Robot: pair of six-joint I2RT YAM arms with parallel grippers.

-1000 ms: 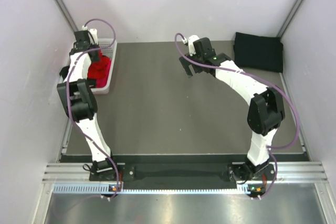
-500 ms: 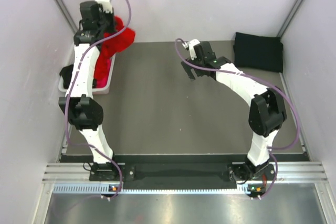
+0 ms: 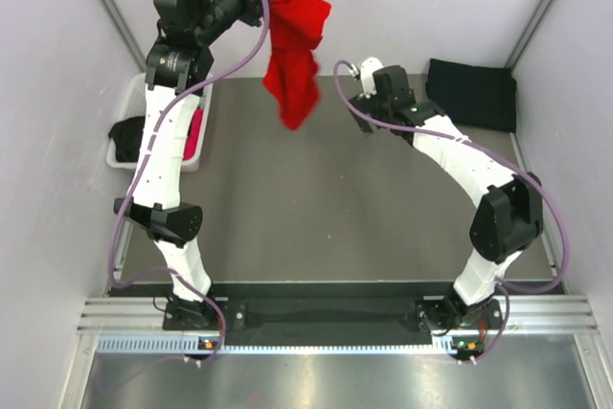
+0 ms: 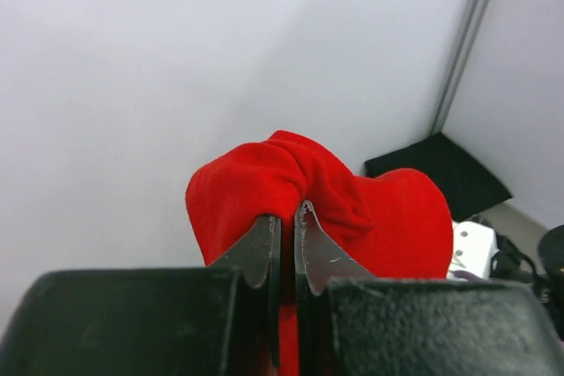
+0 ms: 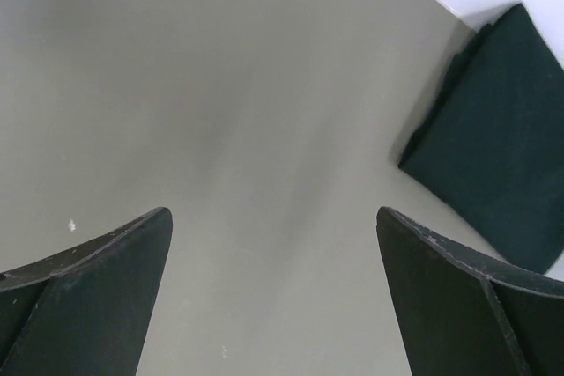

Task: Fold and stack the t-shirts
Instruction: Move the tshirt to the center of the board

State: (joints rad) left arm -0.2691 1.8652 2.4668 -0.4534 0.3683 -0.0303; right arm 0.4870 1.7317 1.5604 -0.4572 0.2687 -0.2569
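Plain bright red t-shirt (image 3: 292, 45), plain black t-shirt (image 3: 470, 93) (uniform tone, matte), pink cloth (image 3: 195, 131) and black cloth (image 3: 124, 131) in white basket (image 3: 190, 164), olive-grey table (image 3: 326, 208), white arm links (image 3: 161, 150), black joints.

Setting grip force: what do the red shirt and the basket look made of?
Red shirt: soft matte cloth, likely cotton knit; it hangs limp and bunches in folds. Basket: white, seemingly rigid plastic; thin straight walls hold shape. Sheen too small to tell.

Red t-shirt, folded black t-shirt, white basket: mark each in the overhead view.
Red t-shirt (image 3: 292, 55): top external view, middle of the hanging cloth.
Folded black t-shirt (image 3: 471, 93): top external view, centre of its top face.
White basket (image 3: 123, 161): top external view, near wall.
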